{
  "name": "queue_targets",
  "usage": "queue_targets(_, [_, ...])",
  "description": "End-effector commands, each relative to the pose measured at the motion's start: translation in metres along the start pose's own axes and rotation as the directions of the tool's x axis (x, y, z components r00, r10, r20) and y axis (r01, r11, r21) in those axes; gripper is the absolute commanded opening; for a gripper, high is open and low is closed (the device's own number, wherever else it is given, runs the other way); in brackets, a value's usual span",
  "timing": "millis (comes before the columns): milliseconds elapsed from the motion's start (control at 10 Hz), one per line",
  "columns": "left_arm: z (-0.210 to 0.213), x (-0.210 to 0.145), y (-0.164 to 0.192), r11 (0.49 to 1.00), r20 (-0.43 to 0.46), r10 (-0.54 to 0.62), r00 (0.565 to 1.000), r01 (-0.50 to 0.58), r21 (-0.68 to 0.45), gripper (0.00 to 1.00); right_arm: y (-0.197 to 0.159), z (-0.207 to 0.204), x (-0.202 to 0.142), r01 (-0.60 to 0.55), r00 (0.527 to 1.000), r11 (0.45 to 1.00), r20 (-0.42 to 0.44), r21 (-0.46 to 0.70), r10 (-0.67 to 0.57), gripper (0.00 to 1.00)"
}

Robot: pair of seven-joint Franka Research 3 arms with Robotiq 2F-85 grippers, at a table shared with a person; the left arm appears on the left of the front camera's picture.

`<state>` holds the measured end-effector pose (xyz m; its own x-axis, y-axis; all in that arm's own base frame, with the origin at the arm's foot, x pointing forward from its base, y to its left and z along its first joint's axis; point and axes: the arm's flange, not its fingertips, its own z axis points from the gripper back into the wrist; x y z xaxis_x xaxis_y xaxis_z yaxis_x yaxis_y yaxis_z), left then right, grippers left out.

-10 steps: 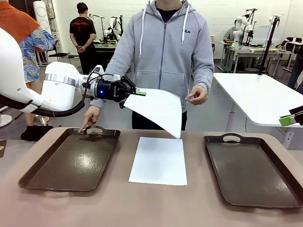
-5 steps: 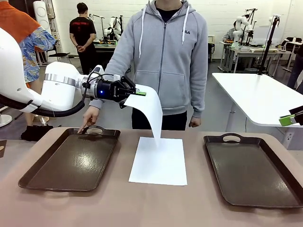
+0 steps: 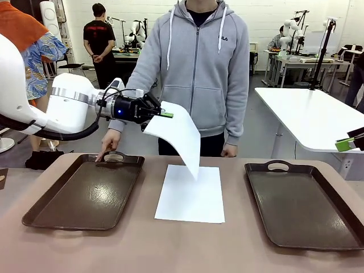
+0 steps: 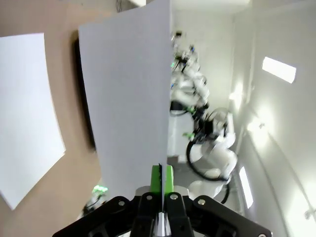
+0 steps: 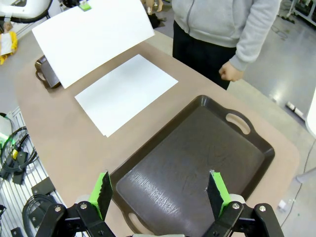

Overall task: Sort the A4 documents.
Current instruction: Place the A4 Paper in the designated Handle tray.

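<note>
My left gripper (image 3: 166,115) is shut on the edge of one A4 document (image 3: 177,138), which hangs curved in the air above the table's middle. In the left wrist view the same sheet (image 4: 127,98) stands up from between the closed fingers (image 4: 162,183). A second A4 document (image 3: 191,193) lies flat on the table between the two trays, also seen from the right wrist (image 5: 126,92). My right gripper (image 5: 160,193) is open and empty, hovering above the right tray (image 5: 197,153).
A dark brown tray (image 3: 85,192) sits at the left and another (image 3: 307,205) at the right. The person stands at the far side, one finger (image 3: 106,152) touching the left tray's handle, the other hand (image 3: 229,150) hanging by the table edge.
The person's hand has let go of the sheet's far edge and dropped to their side. The sheet now swings freely from my left gripper, which has shifted slightly left.
</note>
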<state>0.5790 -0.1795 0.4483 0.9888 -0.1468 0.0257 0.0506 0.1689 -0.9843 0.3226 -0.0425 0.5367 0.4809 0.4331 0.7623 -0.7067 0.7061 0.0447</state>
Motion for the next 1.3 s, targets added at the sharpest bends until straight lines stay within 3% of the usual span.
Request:
queue_targets(0, [0.033, -0.012, -0.008, 0.987, -0.055, -0.146, 0.988, 0.149, 0.058, 0.01, -0.001, -0.002, -0.001, -0.001, 1.000, 1.000, 0.010, 0.019, 0.001, 1.00])
queue_targets(400, [0.091, -0.031, 0.013, 0.985, -0.065, -0.103, 0.993, 0.111, 0.129, 0.01, -0.001, -0.002, -0.001, -0.001, 1.000, 1.000, 0.010, 0.019, 0.001, 1.00])
queue_targets(800, [0.153, -0.071, 0.067, 0.973, 0.032, 0.014, 0.999, -0.021, 0.228, 0.01, -0.001, -0.002, -0.001, -0.001, 1.000, 1.000, 0.010, 0.019, 0.001, 1.00])
queue_targets(1200, [0.179, -0.062, 0.108, 0.980, 0.047, -0.071, 0.996, 0.061, 0.187, 0.01, -0.001, -0.002, -0.001, -0.001, 1.000, 1.000, 0.010, 0.019, 0.001, 1.00])
